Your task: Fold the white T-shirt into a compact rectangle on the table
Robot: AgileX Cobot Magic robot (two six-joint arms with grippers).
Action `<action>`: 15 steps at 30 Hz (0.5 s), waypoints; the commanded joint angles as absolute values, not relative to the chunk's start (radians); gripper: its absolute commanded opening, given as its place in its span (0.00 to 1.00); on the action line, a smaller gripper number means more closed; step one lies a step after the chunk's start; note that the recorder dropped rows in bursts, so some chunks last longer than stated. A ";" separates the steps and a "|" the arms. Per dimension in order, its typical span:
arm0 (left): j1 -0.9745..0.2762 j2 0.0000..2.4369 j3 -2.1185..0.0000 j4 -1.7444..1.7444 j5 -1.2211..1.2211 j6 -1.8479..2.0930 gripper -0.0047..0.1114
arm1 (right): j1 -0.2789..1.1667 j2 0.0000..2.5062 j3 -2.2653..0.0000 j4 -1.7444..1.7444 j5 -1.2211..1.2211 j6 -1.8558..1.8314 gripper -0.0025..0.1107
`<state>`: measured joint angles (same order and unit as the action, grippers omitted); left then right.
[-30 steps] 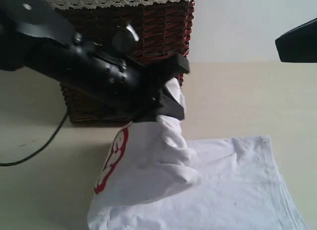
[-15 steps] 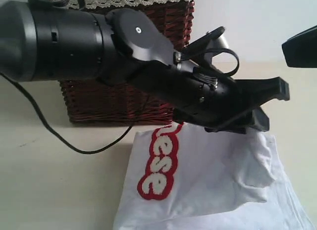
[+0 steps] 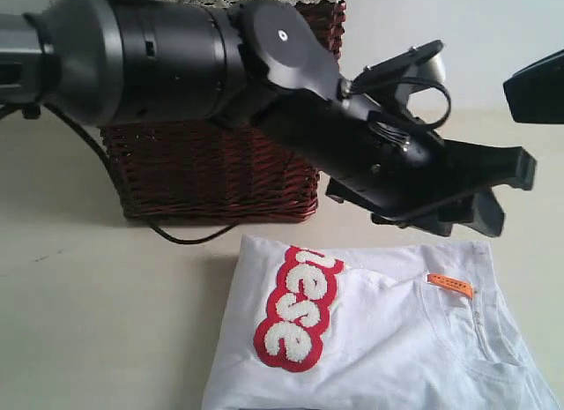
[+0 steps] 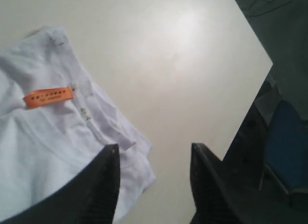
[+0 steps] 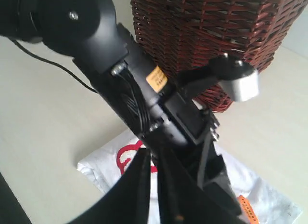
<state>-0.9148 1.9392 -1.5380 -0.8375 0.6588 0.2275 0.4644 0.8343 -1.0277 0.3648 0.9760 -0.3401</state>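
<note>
The left pincer (image 3: 502, 191) is seen with its jaws parted and nothing caught between them, and it is held well above the right side of the white T-shirt (image 3: 370, 339), no cloth being gripped. The right pincer (image 5: 153, 159) is shown drawn together to a thin slit, empty, and is kept well apart from the garment, raised at the right side. The shirt is laid flat on the counter (image 3: 88, 322), just in front of the dark red wicker basket (image 3: 211, 176), with the red-outlined letters (image 3: 298, 309) turned up along its left edge and the orange neck label (image 3: 450, 285) exposed beside the open collar. A side of the shirt appears to be folded over, so that a rough rectangle is formed, though its near end is cut off by the picture and cannot be judged. The task is judged to be partly done: the bundle is not yet compact, and at least one further fold across its length, with some smoothing of the wrinkled collar area, is thought to be left.
</note>
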 commanded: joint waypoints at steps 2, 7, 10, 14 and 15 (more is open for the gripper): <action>-0.832 1.870 -1.538 -0.711 0.854 0.228 0.22 | 0.466 0.826 -1.023 0.252 0.986 -0.231 0.09; -0.785 1.716 -1.406 -0.455 0.823 0.212 0.04 | 0.466 0.813 -0.919 0.062 0.924 -0.081 0.09; -0.743 1.561 -1.275 -0.422 0.734 0.236 0.04 | 0.466 0.816 -0.851 -0.013 0.898 0.014 0.09; -0.695 1.386 -1.170 -0.422 0.665 0.256 0.04 | 0.466 0.900 -0.745 -0.139 0.857 0.175 0.10; -0.695 1.345 -1.153 -0.422 0.661 0.265 0.04 | 0.466 0.943 -0.726 -0.162 0.838 0.214 0.12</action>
